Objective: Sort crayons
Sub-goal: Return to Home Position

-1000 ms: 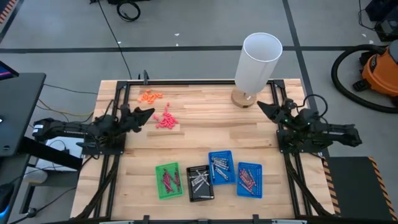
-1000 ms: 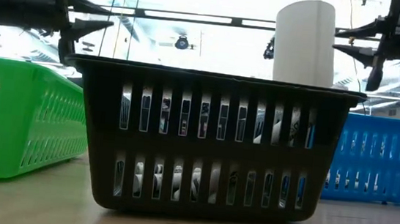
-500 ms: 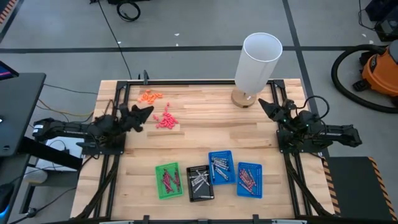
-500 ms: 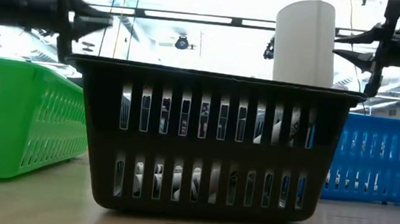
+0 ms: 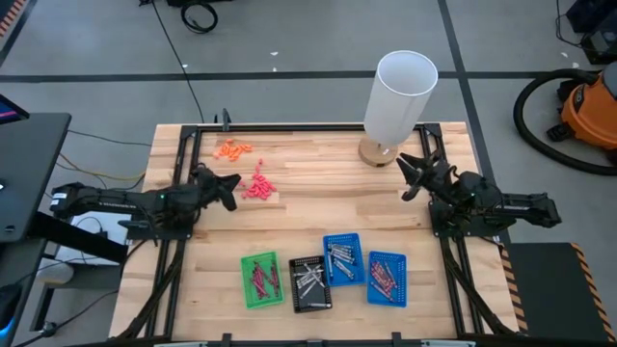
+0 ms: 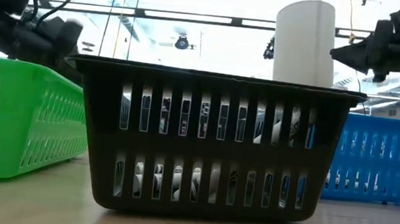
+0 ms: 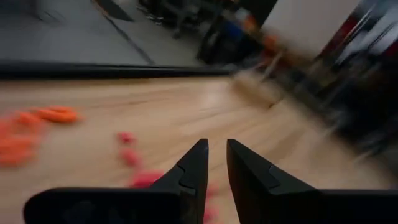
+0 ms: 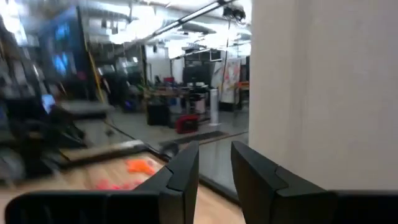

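Maroon, grey, red crayons [image 5: 322, 269] in trays, well apart from both end effectors

Trays: one green [image 5: 259, 280], one black [image 5: 309, 284], two blue [image 5: 342, 259].
Crayons [image 5: 308, 280]: maroon, silver-grey, red.
Tube [image 5: 399, 93]: white.
Table [image 5: 318, 193]: pale wood.

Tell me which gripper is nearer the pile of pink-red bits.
Left. The left gripper sits just beside the pink-red bits, on their left-arm side. The right gripper is far across the table, by the white cylinder.
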Motion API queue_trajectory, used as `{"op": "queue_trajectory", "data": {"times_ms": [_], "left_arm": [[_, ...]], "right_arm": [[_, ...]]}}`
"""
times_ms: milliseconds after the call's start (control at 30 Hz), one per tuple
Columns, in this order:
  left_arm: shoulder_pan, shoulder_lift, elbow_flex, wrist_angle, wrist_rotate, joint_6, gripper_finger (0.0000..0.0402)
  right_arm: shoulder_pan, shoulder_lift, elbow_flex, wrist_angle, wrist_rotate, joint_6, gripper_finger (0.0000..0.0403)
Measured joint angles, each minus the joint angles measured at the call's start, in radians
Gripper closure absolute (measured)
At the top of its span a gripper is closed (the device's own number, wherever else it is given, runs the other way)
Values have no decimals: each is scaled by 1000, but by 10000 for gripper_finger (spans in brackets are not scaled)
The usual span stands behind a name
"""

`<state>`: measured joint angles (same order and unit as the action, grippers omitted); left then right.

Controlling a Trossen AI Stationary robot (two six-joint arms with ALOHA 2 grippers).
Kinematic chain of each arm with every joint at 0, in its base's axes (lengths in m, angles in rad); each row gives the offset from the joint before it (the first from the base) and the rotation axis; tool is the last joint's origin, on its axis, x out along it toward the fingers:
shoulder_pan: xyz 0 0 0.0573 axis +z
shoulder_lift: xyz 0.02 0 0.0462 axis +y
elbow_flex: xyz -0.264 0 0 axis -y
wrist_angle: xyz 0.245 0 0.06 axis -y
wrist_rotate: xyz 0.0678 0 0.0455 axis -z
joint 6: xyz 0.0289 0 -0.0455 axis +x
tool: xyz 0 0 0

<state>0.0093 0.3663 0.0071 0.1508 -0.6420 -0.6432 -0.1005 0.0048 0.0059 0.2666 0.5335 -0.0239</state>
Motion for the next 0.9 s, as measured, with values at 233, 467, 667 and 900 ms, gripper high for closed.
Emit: {"op": "queue_trajectory", "data": {"times_ms": [233, 467, 667, 900], "left_arm": [[0, 15, 0, -78, -27, 519, 335], [0, 15, 1, -72, -27, 607, 335], [0, 15, 1, -71, -27, 607, 335], [0, 15, 1, -71, -27, 606, 335]], "right_arm": [[0, 2, 0, 3, -1, -188, 300], [0, 2, 0, 9, -2, -155, 300], [0, 2, 0, 9, -2, -155, 300], [0, 2, 0, 9, -3, -155, 300]]}}
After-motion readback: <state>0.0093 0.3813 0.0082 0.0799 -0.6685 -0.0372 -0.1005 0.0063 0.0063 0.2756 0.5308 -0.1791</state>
